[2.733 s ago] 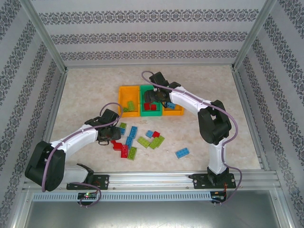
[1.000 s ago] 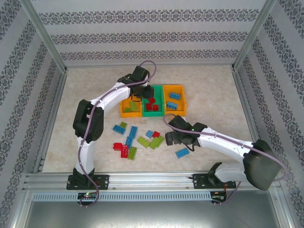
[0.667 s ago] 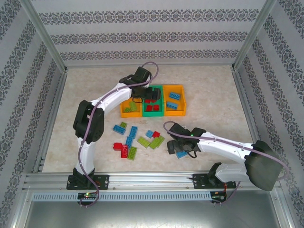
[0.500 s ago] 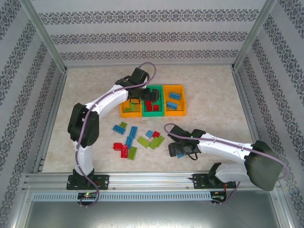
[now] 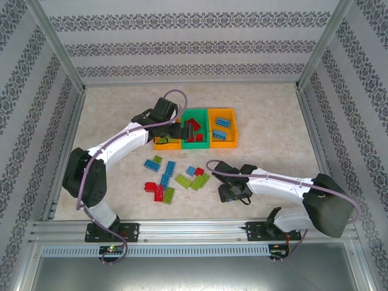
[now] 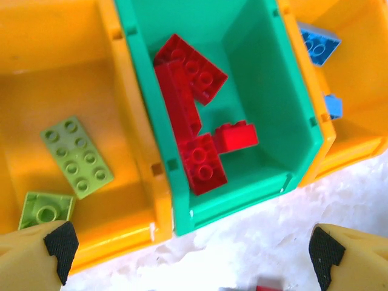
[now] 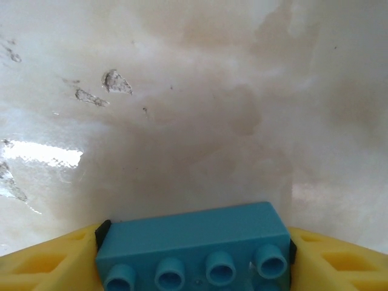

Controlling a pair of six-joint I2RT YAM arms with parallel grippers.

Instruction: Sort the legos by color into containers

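Grip state: left gripper (image 6: 188,251) jaws wide apart; right gripper (image 5: 229,193) clamped on blue brick (image 7: 193,239) at table (image 5: 273,121) level.
Left hangs over green bin (image 6: 267,97) holding red bricks (image 6: 185,91); lime bricks (image 6: 77,156) in left orange bin (image 6: 36,73); loose legos (image 5: 173,179) between arms.

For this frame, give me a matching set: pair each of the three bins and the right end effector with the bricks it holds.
Column one:
1. left orange bin
2. green bin
3. right orange bin
4. right end effector

Column two:
A. single blue brick, gripped
B. red bricks
C. blue bricks
D. lime green bricks

Pairs: 1-D, 2-B, 3-C, 4-A
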